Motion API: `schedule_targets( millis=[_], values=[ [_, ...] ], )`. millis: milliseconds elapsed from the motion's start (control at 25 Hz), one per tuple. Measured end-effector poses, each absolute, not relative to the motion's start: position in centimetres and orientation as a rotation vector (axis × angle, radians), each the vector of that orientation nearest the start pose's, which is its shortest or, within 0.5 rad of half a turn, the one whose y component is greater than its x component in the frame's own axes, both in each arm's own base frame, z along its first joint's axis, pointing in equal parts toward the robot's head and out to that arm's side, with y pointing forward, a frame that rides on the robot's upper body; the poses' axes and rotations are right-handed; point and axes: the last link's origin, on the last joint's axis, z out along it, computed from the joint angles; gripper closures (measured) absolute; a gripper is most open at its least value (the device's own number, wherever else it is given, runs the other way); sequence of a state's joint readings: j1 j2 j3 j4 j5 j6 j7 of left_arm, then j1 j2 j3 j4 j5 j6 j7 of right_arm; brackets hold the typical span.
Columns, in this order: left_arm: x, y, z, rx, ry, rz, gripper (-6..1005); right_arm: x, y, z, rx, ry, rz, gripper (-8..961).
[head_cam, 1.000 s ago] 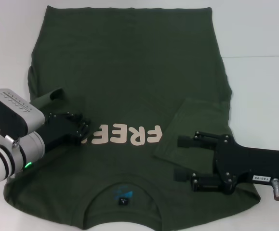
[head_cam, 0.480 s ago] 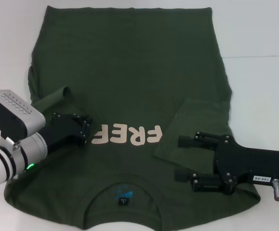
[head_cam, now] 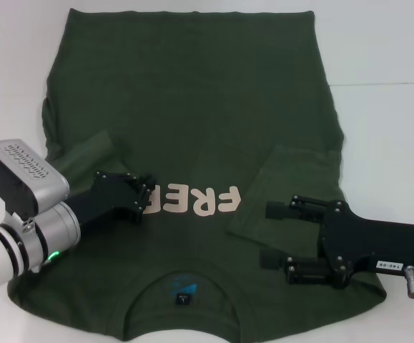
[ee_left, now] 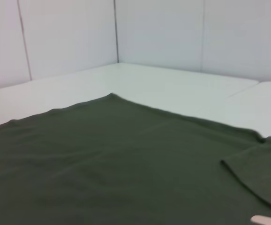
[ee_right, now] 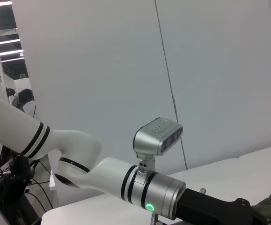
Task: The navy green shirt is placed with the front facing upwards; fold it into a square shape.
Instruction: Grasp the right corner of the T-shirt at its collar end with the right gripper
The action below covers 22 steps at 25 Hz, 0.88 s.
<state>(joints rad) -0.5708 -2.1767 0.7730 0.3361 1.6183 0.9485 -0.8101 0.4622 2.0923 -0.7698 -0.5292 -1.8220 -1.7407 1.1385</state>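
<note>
I've got the navy green shirt (head_cam: 192, 128) lying flat on the white table (head_cam: 385, 57), front up, collar toward the robot. My landmark is the cream lettering (head_cam: 196, 201). To its right, the right sleeve (head_cam: 285, 189) is already folded in onto the body, and my right gripper (head_cam: 278, 234) hovers over it with jaws parted, holding nothing. At the lettering's left end, my left gripper (head_cam: 147, 193) has its fingers drawn together low over the cloth, the left sleeve (head_cam: 85, 153) lying folded in behind it; whether they pinch fabric, I can't tell. I'd say we're early: sleeves in, side and lengthwise folds remain.
</note>
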Motion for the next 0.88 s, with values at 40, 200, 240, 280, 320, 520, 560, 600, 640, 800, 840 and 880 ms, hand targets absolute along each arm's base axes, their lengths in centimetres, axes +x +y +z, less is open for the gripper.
schedule_targets(
  millis=[40, 200, 240, 280, 320, 520, 560, 600, 640, 800, 840, 880],
  values=[
    [-28.2, 35.6, -7.8, -2.342, -0.499, -0.494, 947, 25.1, 28.5, -1.9, -2.783, 0.416, 1.042, 127],
    [-28.3, 34.9, -7.8, -2.356, -0.497, -0.528, 946, 25.0, 28.5, -2.0, -2.784, 0.415, 1.040, 127],
    [-28.3, 34.7, -7.8, -2.358, -0.496, -0.532, 946, 25.0, 28.6, -2.0, -2.784, 0.415, 1.040, 127],
    [-28.3, 34.6, -7.8, -2.359, -0.495, -0.535, 946, 25.0, 28.6, -2.0, -2.785, 0.414, 1.040, 127],
    [-28.4, 34.5, -7.8, -2.361, -0.494, -0.537, 946, 25.0, 28.6, -2.0, -2.784, 0.414, 1.040, 127],
    [-28.4, 34.2, -8.1, -2.374, -0.499, -0.539, 944, 24.9, 28.7, -2.0, -2.785, 0.410, 1.040, 128],
    [-28.3, 34.2, -8.1, -2.374, -0.501, -0.547, 942, 24.9, 28.7, -2.0, -2.786, 0.409, 1.040, 128],
    [-28.2, 34.1, -8.1, -2.373, -0.504, -0.563, 941, 24.8, 28.7, -2.0, -2.788, 0.408, 1.040, 128],
    [-28.1, 34.1, -8.0, -2.372, -0.507, -0.583, 939, 24.8, 28.7, -2.0, -2.790, 0.406, 1.039, 128],
    [-27.4, 34.2, -6.8, -2.339, -0.574, -0.718, 886, 24.8, 28.8, -1.9, -2.793, 0.394, 1.030, 129],
    [-27.1, 34.4, -5.5, -2.316, -0.651, -0.805, 869, 24.9, 28.9, -1.7, -2.784, 0.396, 1.028, 129],
    [-27.1, 34.4, -5.5, -2.316, -0.651, -0.805, 827, 24.9, 28.9, -1.7, -2.784, 0.396, 1.028, 128]
  ],
)
